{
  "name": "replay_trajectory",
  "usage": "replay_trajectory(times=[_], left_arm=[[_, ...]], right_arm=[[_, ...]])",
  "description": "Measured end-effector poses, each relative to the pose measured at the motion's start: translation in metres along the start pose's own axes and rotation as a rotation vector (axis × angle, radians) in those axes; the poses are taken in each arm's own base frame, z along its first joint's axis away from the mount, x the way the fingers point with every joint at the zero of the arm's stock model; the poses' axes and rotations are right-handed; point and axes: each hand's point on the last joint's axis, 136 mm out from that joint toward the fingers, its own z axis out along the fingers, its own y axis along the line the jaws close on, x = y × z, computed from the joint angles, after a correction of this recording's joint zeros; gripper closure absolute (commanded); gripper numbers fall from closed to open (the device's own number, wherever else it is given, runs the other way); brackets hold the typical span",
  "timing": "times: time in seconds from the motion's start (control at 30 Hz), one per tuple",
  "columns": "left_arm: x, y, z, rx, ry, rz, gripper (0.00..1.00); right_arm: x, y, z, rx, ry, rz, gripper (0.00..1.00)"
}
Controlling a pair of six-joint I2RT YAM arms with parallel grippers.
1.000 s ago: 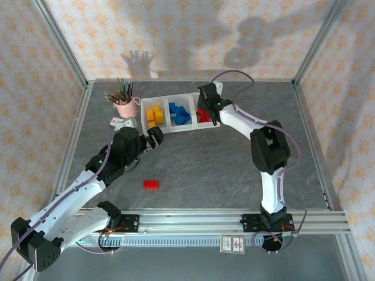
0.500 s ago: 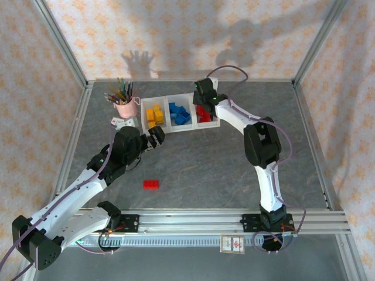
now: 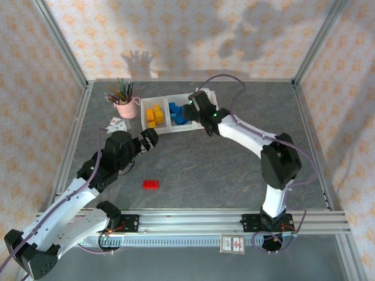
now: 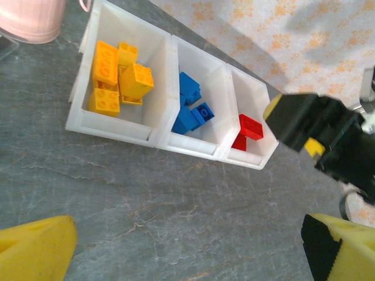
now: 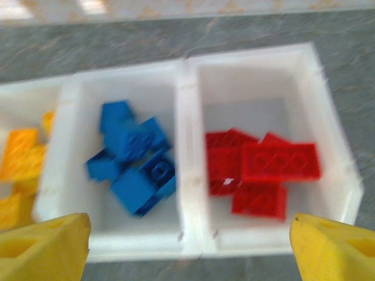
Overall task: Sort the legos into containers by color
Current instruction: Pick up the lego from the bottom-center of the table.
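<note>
Legos (image 4: 190, 108) lie in all three compartments of the tray (image 4: 166, 88), which stands at the far side of the table (image 3: 205, 164), just right of the pink cup of pencils (image 3: 125, 106). The yellow-orange bricks (image 4: 117, 73) are piled in the left compartment, the blue bricks (image 5: 137, 170) in the middle one and the red bricks (image 5: 263, 167) in the right one, each colour apart from the others. One lone red lego (image 3: 152, 184) lies flat on the table, well nearer than the tray and left of centre.

The right gripper (image 5: 187, 249) hangs over the tray, above the middle and right compartments (in the top view it hides the right one). Its jaws are spread wide, with nothing between them. The left gripper (image 4: 187, 252) is above bare table, near the tray's near left corner and apart from it. Its jaws are also spread wide and hold nothing. It lies between the tray and the lone red lego, touching neither.
</note>
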Motion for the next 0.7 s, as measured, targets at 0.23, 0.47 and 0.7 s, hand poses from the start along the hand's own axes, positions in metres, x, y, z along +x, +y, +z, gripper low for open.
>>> replay_trajectory(times=[0.23,0.47,0.7], left_arm=[[-0.005,0.018,-0.026,-0.038,-0.040,-0.043,0.01],[-0.002,0.042,-0.045,-0.105,-0.052,-0.084,0.01],[0.002,0.058,-0.061,-0.138,-0.059,-0.126,0.01]], right_arm=[[0.075,0.056,-0.039,-0.131,0.073,-0.091,0.09],[0.160,0.117,-0.073,-0.311,0.161,-0.250,0.08],[0.217,0.168,-0.101,-0.488,0.195,-0.414,0.08]])
